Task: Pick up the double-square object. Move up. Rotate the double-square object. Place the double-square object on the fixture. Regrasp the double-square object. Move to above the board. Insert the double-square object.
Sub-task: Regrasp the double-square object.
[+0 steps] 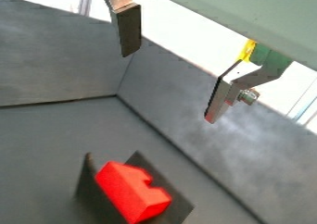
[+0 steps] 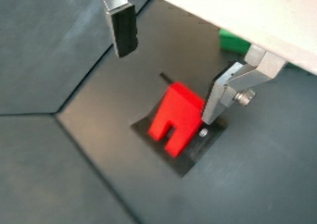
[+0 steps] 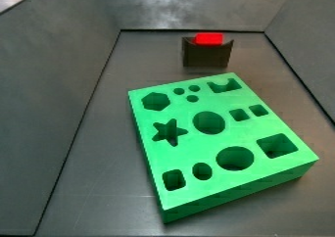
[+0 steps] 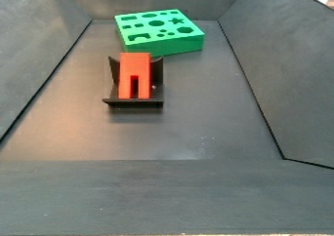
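Note:
The red double-square object (image 4: 135, 74) rests on the dark fixture (image 4: 131, 101), leaning against its upright. It shows in both side views and both wrist views (image 3: 207, 40) (image 1: 130, 189) (image 2: 176, 117). My gripper (image 2: 171, 66) is open and hangs above the piece without touching it. Nothing is between its fingers (image 1: 128, 29). The green board (image 3: 216, 133), with its shaped holes, lies on the floor apart from the fixture (image 3: 207, 57). A corner of the board (image 2: 233, 43) shows in a wrist view.
Dark sloping walls (image 4: 39, 74) enclose the grey floor (image 4: 196, 133) on all sides. The fixture stands some way in from one end wall (image 3: 183, 11), with the board between it and the other end of the bin.

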